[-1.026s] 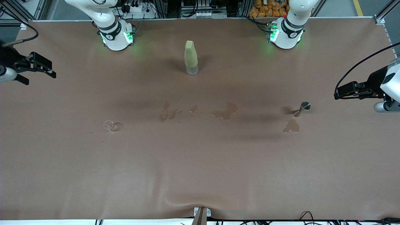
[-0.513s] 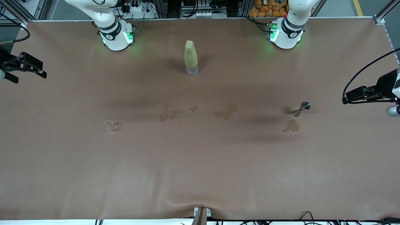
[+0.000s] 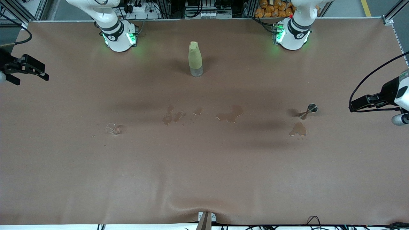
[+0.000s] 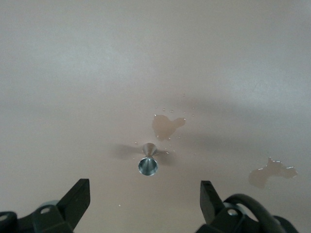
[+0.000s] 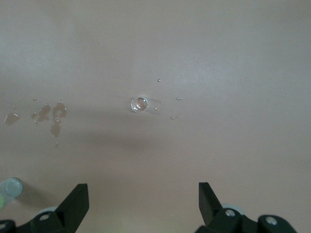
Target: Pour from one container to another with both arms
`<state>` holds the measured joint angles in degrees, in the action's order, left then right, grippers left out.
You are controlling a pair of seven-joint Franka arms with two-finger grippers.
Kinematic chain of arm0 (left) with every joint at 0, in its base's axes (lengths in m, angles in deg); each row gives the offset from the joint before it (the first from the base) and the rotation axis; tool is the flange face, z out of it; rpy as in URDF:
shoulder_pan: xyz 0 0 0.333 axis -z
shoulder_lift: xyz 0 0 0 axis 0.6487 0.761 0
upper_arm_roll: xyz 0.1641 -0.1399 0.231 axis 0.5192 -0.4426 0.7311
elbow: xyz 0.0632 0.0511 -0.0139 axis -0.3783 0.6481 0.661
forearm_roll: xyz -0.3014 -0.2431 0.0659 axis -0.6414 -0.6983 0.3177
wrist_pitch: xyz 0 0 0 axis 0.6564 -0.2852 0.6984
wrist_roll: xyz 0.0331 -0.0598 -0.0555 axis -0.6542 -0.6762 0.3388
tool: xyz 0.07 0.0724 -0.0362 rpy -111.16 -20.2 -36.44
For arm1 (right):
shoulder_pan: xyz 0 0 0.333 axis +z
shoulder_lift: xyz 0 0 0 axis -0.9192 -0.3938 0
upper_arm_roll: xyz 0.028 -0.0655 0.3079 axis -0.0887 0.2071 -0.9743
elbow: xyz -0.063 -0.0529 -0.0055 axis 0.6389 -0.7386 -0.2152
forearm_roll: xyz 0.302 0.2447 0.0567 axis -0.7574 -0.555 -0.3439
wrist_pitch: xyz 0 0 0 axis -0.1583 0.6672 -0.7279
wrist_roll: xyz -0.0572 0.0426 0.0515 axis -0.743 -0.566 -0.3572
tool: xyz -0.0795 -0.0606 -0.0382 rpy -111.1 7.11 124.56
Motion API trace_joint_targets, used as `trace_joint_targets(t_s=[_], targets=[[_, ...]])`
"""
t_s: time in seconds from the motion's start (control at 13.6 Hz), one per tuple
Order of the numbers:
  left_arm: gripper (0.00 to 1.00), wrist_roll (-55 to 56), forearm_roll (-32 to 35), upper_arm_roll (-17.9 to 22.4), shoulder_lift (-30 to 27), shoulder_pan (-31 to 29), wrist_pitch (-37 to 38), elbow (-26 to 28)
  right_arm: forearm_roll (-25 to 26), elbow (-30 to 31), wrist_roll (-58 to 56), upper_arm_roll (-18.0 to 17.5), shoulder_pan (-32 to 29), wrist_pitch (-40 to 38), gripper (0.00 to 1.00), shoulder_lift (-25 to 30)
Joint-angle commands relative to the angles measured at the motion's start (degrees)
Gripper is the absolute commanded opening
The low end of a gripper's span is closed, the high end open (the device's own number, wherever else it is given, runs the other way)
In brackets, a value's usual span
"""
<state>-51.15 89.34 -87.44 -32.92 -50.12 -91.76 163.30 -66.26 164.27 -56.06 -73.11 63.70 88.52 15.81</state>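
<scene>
The tiny clear glass cup [image 3: 111,128] stands on the brown table toward the right arm's end, also seen in the right wrist view [image 5: 139,104] with droplets round it. The small metal jigger [image 3: 311,108] stands toward the left arm's end, its round mouth showing in the left wrist view [image 4: 147,165]. My right gripper [image 3: 32,78] hangs open and empty over the table's end, well apart from the cup [image 5: 143,190]. My left gripper [image 3: 353,107] is open and empty, up in the air beside the jigger at the other end [image 4: 144,189].
A tall pale yellow-green bottle [image 3: 195,59] stands between the two arm bases. Wet puddles lie mid-table [image 3: 174,115] [image 3: 230,114], and one more puddle [image 3: 297,129] lies just nearer the front camera than the jigger. The table cover bulges at its front edge [image 3: 191,204].
Both grippers have drawn outward toward their own ends of the table, then the right one almost stopped while the left one still moves. Both stay open. The cup, jigger and bottle have not moved.
</scene>
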Motion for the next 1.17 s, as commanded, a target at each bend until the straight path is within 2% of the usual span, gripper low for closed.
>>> trace_joint_targets(t_s=[0.0,0.22,0.66,1.1], targets=[[1.00,3.09,0.18,2.47,-0.87,3.17,0.32,0.02,1.05,-0.97,2.07,0.26,0.73,-0.58,1.00,-0.42],[1.00,4.93,-1.85,3.70,-1.57,4.91,0.84,0.11,0.87,-1.06,2.25,0.26,0.73,-0.49,1.00,-0.59],[1.00,6.88,-3.59,10.55,-2.01,10.90,1.37,-0.24,0.96,-2.29,1.81,0.35,0.56,-0.49,1.00,-1.21],[1.00,-1.64,-3.87,11.00,-2.19,10.29,1.64,-0.33,1.05,-3.79,2.16,0.35,0.38,-0.49,1.00,-2.17]])
